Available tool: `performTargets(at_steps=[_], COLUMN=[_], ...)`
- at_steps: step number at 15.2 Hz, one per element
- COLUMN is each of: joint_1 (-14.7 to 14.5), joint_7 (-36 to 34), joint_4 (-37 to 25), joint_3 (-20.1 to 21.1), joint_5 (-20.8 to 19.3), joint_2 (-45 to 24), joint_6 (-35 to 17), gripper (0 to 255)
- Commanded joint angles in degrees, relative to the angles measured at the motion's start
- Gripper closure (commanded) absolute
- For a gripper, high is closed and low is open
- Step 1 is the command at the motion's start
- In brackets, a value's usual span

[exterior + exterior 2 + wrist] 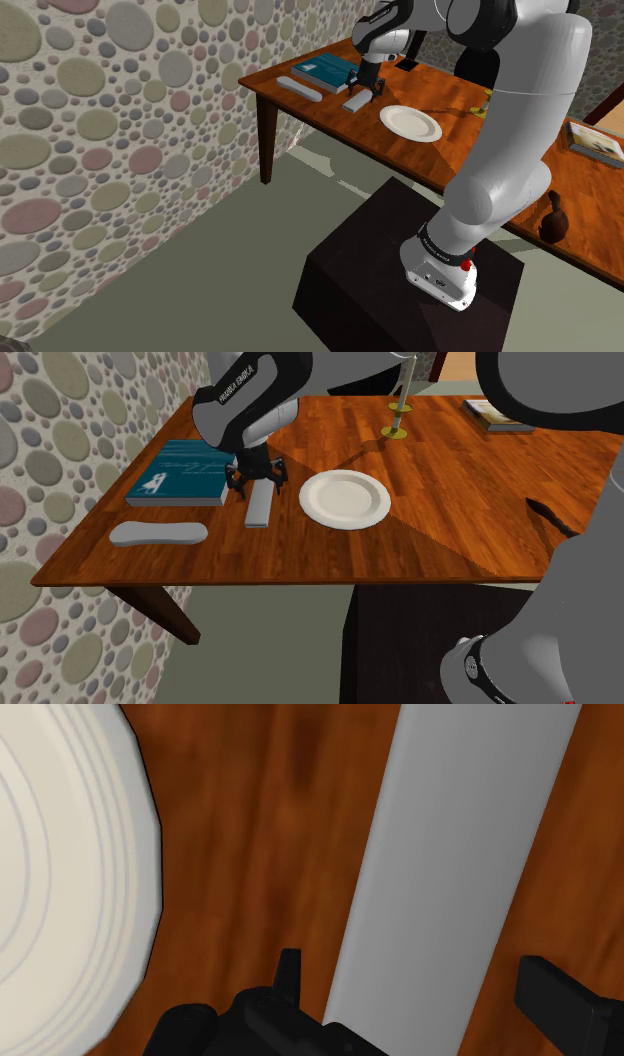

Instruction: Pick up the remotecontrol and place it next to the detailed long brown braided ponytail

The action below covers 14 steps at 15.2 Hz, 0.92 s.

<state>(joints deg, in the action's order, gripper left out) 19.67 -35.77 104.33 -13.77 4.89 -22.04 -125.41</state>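
Note:
The remote control (pixel 259 505) is a flat grey bar lying on the wooden table (pixel 440 542), between a teal book (pixel 180 472) and a white plate (pixel 345 499). My gripper (pixel 256 478) hangs low over the remote's far end, open. In the wrist view its fingers (pixel 565 999) stand on either side of the remote (pixel 440 874) with small gaps. The shoulder view shows the gripper (pixel 366 92) right above the remote (pixel 357 102). A dark brown tapering ponytail-like thing (pixel 553 215) lies near the table's front edge, far from the gripper.
A grey oblong object (pixel 158 534) lies near the table corner by the pebble wall. A thin-stemmed item on a yellow-green base (pixel 398 414) and a second book (pixel 495 414) sit farther back. The plate (pixel 60 874) lies close beside the gripper. The dark stand (pixel 400 270) is below the table edge.

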Motion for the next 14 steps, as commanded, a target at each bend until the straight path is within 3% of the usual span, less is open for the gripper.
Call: performTargets(at_steps=[1, 5, 6, 14], joint_1=[-0.01, -0.01, -0.01, 0.0], joint_7=[-0.02, -0.01, -0.01, 0.0], joint_4=[0.05, 0.05, 0.05, 0.04], joint_3=[0.02, 0.02, 0.02, 0.02], joint_5=[0.02, 0.02, 0.02, 0.03], joint_2=[-0.07, -0.06, -0.06, -0.08], joint_6=[-0.14, -0.13, -0.13, -0.14], gripper=[0, 0, 255, 255])
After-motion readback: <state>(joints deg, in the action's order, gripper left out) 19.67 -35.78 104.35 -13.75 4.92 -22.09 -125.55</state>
